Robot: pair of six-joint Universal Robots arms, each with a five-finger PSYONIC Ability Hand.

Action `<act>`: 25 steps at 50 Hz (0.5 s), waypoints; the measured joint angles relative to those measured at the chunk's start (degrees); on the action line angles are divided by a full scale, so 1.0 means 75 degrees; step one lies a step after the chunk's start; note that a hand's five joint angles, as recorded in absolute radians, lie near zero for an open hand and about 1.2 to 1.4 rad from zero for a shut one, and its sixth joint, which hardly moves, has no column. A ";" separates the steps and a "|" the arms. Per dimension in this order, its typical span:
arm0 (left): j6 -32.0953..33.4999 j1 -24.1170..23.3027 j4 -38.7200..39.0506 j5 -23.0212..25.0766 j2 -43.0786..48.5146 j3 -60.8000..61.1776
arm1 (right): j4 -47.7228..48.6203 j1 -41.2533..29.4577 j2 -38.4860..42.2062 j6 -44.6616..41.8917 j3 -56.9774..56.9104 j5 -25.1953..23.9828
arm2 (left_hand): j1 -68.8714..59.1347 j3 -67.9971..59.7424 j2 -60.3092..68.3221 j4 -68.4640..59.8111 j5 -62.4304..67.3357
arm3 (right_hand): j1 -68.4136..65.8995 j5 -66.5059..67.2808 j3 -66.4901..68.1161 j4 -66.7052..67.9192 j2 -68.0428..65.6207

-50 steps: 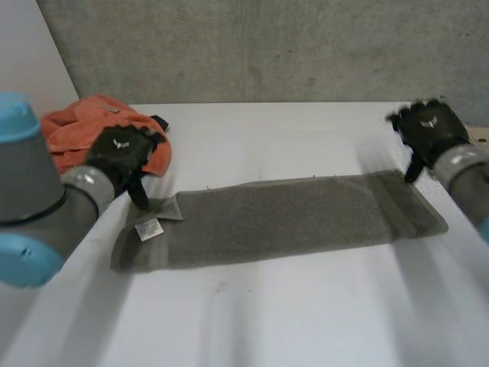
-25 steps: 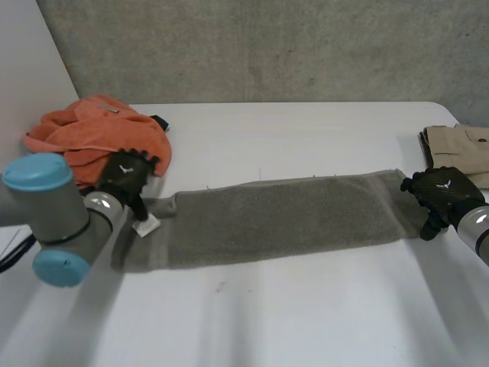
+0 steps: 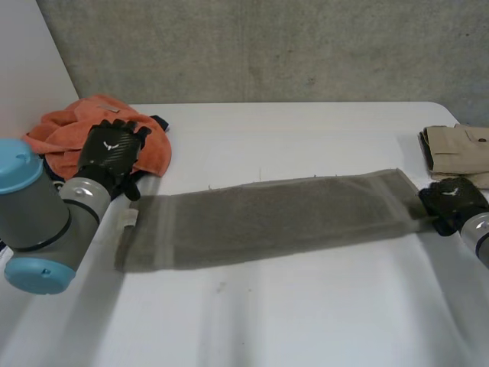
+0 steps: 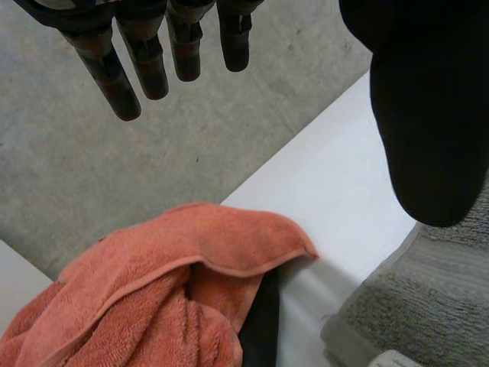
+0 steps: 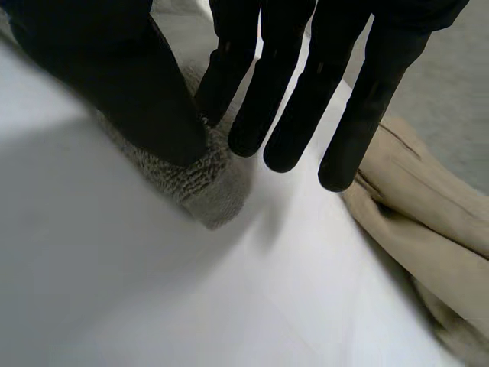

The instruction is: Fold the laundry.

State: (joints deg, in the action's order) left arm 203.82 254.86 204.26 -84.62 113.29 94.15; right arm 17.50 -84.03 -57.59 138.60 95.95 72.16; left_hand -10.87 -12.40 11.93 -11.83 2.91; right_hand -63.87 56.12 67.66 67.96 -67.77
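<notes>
the grey towel (image 3: pixel 267 218) lies flat in a long strip across the middle of the white table (image 3: pixel 306 313), probably drawn out so it can be folded end to end. the right hand (image 3: pixel 452 200) is at its right-end corner, apparently pinching the cloth between thumb and a straight finger to keep that end taut, just beside a folded beige garment (image 3: pixel 458 149). the left hand (image 3: pixel 111 149) hovers over the other end, fingers straight and empty, near a crumpled orange towel (image 3: pixel 72 130).

left hand (image 3: pixel 114 150): your fingers are straight, thumb spread apart, holding nothing.
right hand (image 3: pixel 453 200): low at the table, your thumb and a finger pinch the grey towel (image 3: pixel 267 218) corner.
</notes>
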 measured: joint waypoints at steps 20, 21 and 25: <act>-0.0380 0.0098 0.0118 0.0057 -0.1080 0.0550 | 0.0558 0.0568 -0.0652 -0.1967 -0.0537 0.1094 | 0.0000 0.0000 0.0000 0.0000 0.0000 | 0.0000 0.0001 0.0068 0.0093 0.0000; -0.0416 0.0092 0.0113 0.0056 -0.1103 0.0572 | 0.0674 0.0298 -0.0764 -0.2000 -0.0487 0.0968 | 0.0000 0.0000 0.0000 0.0000 0.0000 | 0.0000 0.0001 0.0069 0.0095 -0.0001; -0.0502 0.0020 0.0094 0.0043 -0.1199 0.0676 | 0.1403 -0.1010 -0.1299 -0.1991 -0.0035 0.0127 | 0.0000 0.0000 0.0000 0.0000 0.0000 | 0.0000 0.0001 0.0087 0.0103 -0.0009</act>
State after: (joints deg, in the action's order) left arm 200.05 255.01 204.96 -84.30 104.30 99.22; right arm 28.02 -91.61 -67.34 123.66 95.69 73.11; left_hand -10.87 -12.40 11.93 -11.83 2.91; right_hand -63.87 56.13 68.31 68.73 -67.84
